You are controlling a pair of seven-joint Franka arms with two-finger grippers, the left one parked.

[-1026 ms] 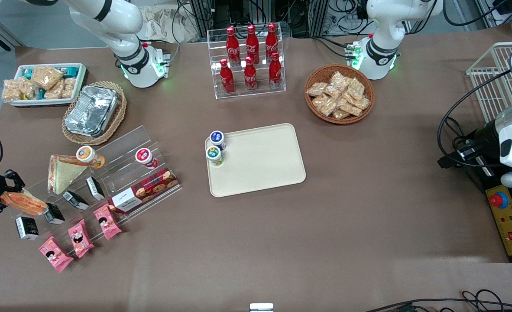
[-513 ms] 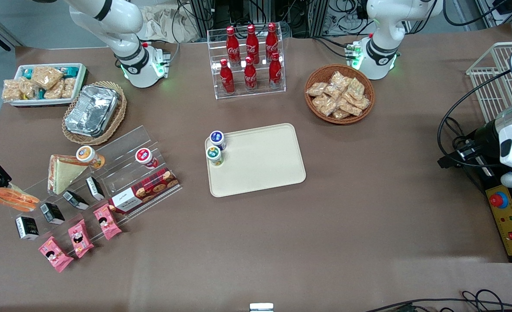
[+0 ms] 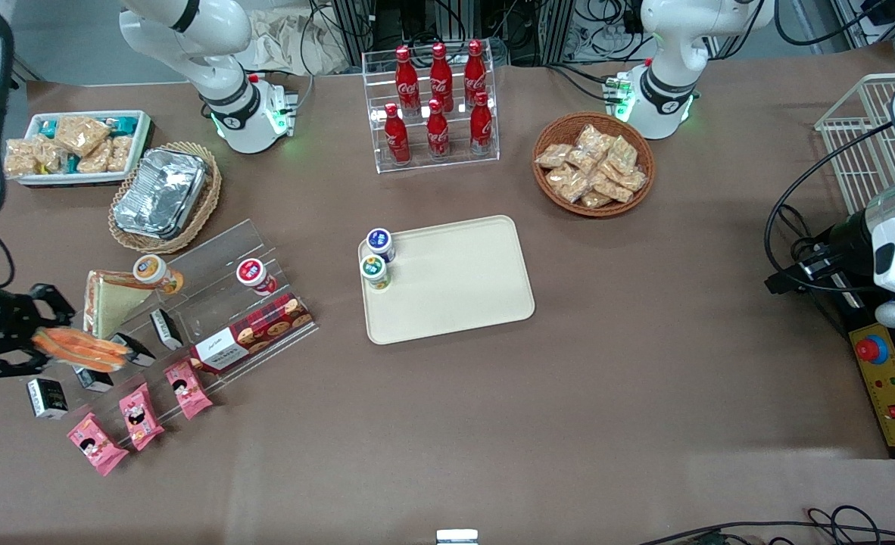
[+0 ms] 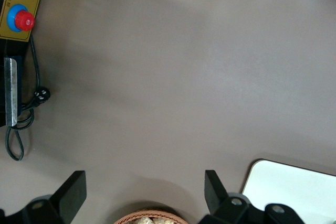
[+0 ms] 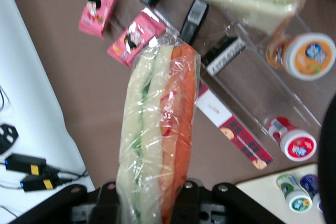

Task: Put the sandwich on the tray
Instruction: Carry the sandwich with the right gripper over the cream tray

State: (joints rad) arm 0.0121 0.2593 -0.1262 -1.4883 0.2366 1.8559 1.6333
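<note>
- The small clear-wrapped wedge sandwich (image 3: 80, 349), with orange-red and pale green filling between white bread, is being held by the black two-finger gripper (image 3: 35, 338) of the right arm, whose fingers are closed against its wrapped faces.
- In the front view the held sandwich is being carried above the clear acrylic stepped display stand (image 3: 213, 288), at the working arm's end of the table, over the row of small black packets (image 3: 133, 348).
- The sandwich's long axis is lying roughly level, running from the gripper toward the parked arm's end of the table, tilted slightly nearer to the front camera at its free end.
- In the right wrist view the sandwich (image 5: 157, 129) is seen edge-on, its layers running lengthwise away from the gripper (image 5: 149, 200), with the orange layer on one side and the pale green and white layers on the other.
- The large flat cream-beige rectangular plastic tray (image 3: 463, 284) is lying at mid-table, well apart from the sandwich.
- Two small round-lidded cups, one with a blue lid (image 3: 379, 242) and one with a green lid (image 3: 375, 269), are standing on the tray at its edge toward the working arm.
- A larger triangular sandwich with a pale bread face (image 3: 110, 303) is resting on the stand just beside the held sandwich, farther from the front camera.
- Three pink snack packets (image 3: 141, 415) are lying on the stand, at its edge nearest the front camera.
</note>
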